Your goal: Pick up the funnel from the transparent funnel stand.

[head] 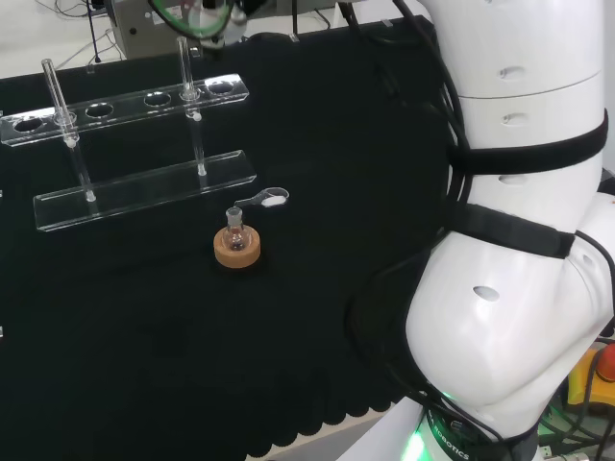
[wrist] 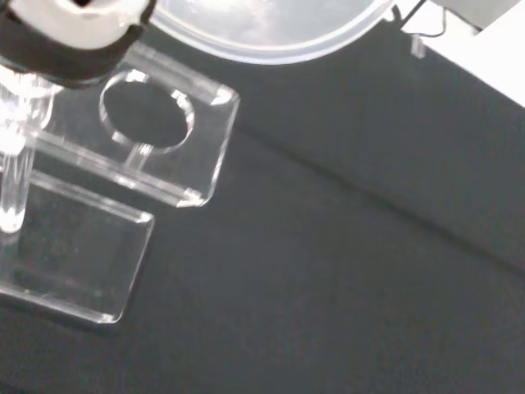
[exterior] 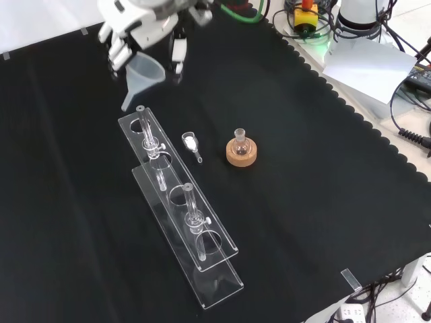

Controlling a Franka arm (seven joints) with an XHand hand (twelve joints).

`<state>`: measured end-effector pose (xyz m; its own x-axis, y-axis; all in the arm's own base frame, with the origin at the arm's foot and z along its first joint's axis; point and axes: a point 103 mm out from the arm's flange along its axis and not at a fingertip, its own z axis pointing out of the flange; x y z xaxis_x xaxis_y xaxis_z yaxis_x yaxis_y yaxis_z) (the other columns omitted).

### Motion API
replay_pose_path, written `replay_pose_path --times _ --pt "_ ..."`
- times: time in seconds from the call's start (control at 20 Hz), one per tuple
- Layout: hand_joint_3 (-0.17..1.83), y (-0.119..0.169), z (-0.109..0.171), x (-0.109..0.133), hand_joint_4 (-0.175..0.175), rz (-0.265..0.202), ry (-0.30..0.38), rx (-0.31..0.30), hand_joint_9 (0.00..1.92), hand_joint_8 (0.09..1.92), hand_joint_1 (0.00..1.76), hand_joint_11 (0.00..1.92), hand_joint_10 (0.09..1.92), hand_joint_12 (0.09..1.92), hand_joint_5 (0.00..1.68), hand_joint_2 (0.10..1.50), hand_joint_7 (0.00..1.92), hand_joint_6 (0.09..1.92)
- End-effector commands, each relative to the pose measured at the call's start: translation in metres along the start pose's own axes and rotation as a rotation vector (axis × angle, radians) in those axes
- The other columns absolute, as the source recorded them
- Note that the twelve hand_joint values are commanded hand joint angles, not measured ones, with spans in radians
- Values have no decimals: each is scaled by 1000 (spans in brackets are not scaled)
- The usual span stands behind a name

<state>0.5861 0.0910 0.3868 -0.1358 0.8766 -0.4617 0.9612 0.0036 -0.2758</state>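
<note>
Hand (exterior: 145, 30) curled round funnel (exterior: 143, 73) above stand (exterior: 176, 222) (plain in front view)

Matt black cloth (exterior: 323, 202) w/ scalloped edge covers bench. Clear glossy plastic funnel stand (exterior: 182, 222). Translucent smooth plastic funnel (exterior: 143, 73). Rough cork ring (exterior: 241, 154) at stand's 3 o'clock, under small glass flask (exterior: 240, 140).

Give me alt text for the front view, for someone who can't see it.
The hand holds a clear funnel above the far end of a clear funnel stand on black cloth. To the stand's right lie a small spoon and a small flask on a cork ring.
</note>
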Motion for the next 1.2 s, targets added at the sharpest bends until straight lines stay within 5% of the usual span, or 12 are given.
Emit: replay_pose_path --times 0.05,1.2 --pt "843 -40 -28 -15 -11 16 14 20 1032 594 930 650 289 1280 699 731 688 856" --pt "1059 -148 9 12 -42 19 21 80 857 632 1014 607 373 1288 451 605 495 611"
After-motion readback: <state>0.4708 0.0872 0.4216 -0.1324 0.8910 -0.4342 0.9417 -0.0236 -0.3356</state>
